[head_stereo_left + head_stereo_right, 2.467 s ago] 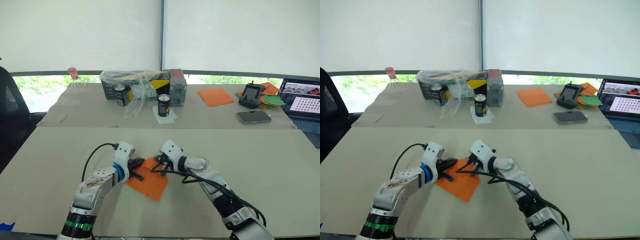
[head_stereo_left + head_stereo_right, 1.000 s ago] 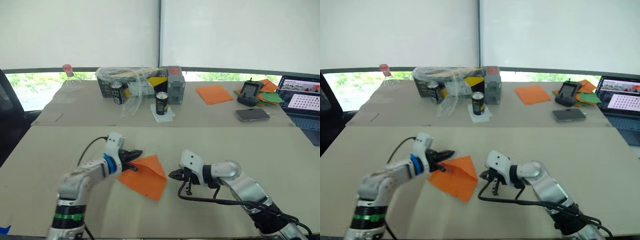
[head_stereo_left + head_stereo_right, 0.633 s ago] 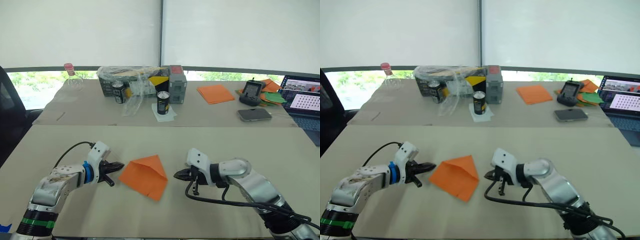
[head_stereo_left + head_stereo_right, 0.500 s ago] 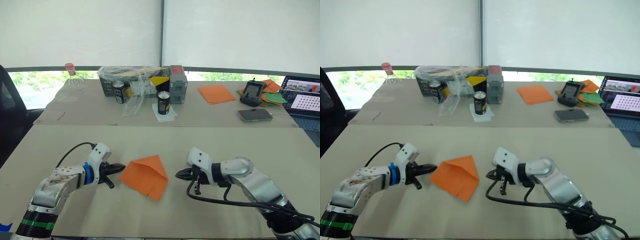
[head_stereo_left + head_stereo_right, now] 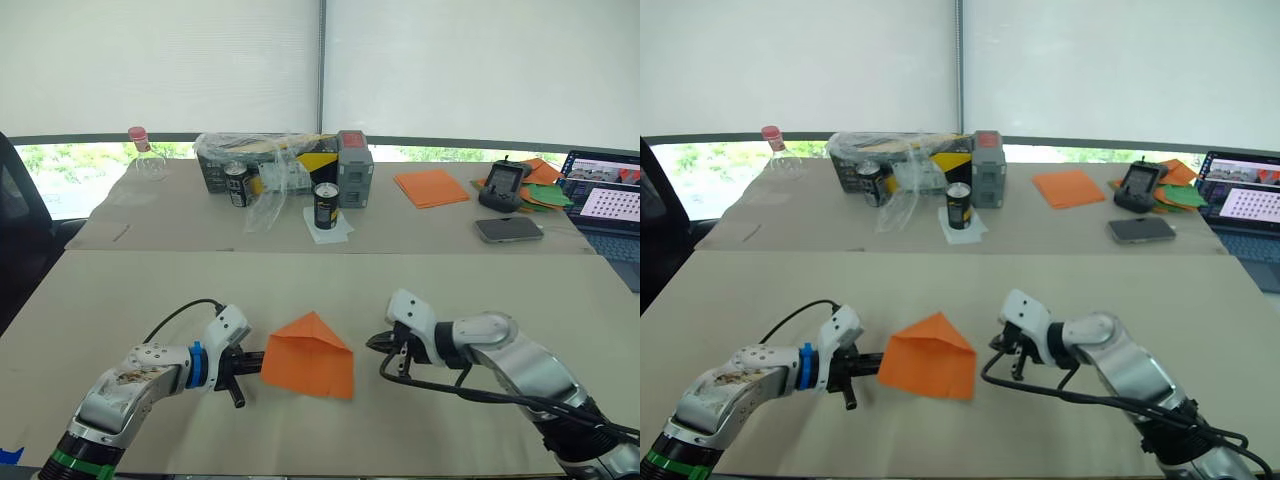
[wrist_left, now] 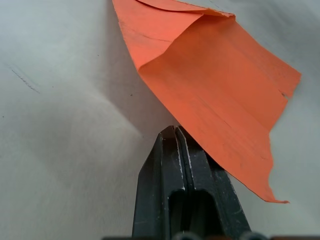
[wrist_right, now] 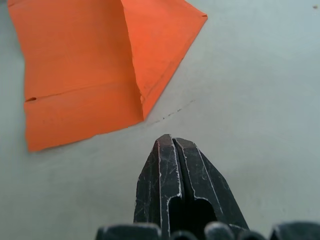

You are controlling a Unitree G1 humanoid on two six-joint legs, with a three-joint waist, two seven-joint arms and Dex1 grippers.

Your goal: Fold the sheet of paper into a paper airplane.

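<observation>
Head views: the sheet of paper (image 5: 309,356), folded to a peaked house shape, lies flat on the table (image 5: 420,285) at lower centre, the left gripper (image 5: 250,357) touching its left edge and the right gripper (image 5: 376,342) just off its right side. No can or box lettering is readable up top. Left wrist view: fingers pressed together, tips right at the paper's edge, nothing pinched. Right wrist view: fingers together too, tips near the fold's corner, a strip of table between.
</observation>
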